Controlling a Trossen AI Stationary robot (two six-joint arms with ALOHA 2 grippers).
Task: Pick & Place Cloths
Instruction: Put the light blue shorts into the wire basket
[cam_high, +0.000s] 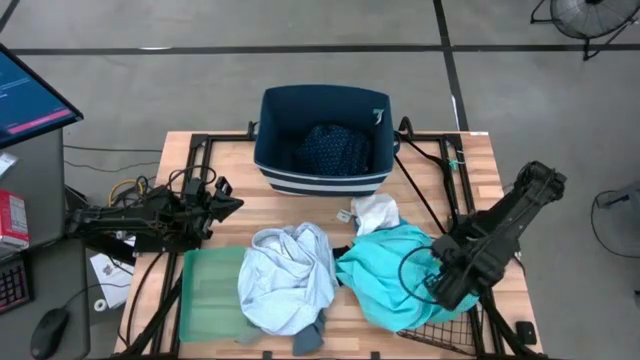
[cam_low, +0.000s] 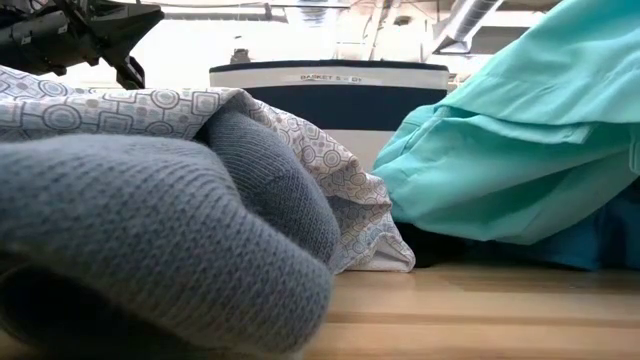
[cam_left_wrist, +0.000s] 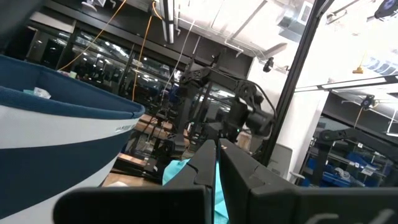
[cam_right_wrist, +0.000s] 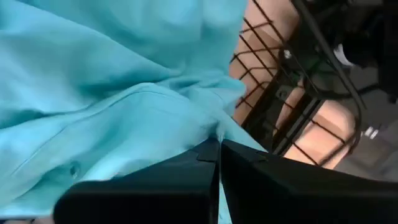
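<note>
right pincer (cam_right_wrist: 219, 152) clenched on the soft turquoise fabric cloth (cam_high: 385, 272) at the wooden tabletop's (cam_high: 470, 170) right side; left pincer (cam_left_wrist: 217, 155) clenched empty beside the navy white-striped bin (cam_high: 320, 140).

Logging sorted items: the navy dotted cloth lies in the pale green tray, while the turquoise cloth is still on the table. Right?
Not quite. The high view shows the navy dotted cloth inside the navy bin, not the pale green tray. The turquoise cloth is indeed on the table.
</note>
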